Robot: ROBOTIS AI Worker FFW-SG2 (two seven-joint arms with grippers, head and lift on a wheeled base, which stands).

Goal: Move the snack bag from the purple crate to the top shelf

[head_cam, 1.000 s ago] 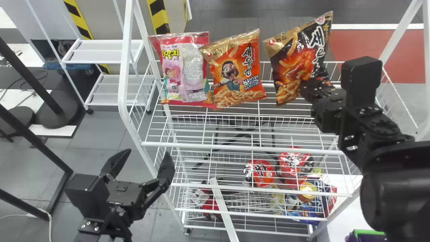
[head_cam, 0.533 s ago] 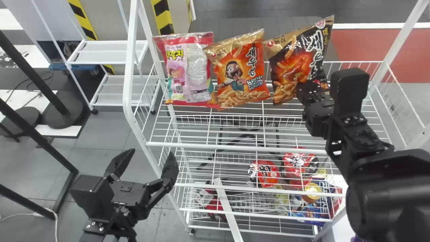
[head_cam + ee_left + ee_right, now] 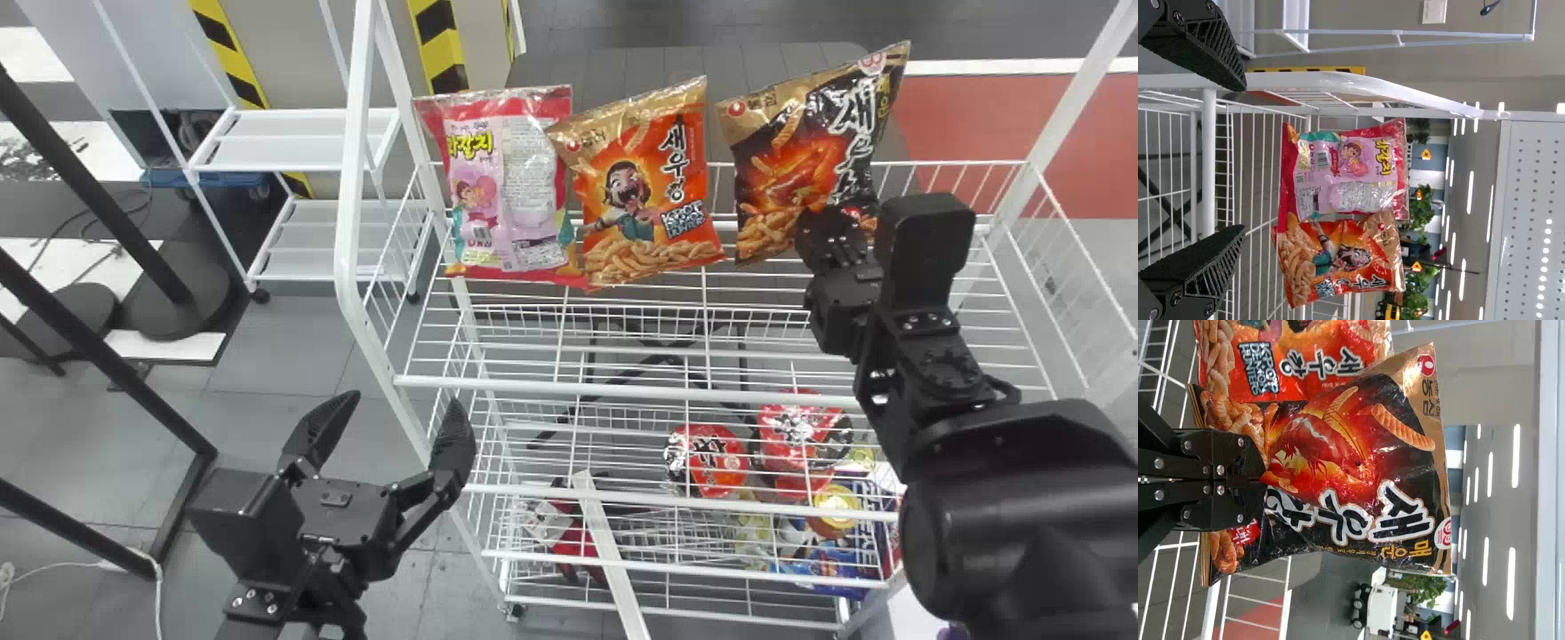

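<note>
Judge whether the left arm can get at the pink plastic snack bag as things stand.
Probably yes: the open left gripper faces the pink bag, and the right arm is off to the side. However, the rack's white front rail and curved corner post are close, so it may need to steer around them.

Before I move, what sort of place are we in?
Likely a mock shop set up in a lab or test hall: a white wire rack stocked with snack bags, yellow-and-black striped posts behind it, and a white shelf cart to the left.
</note>
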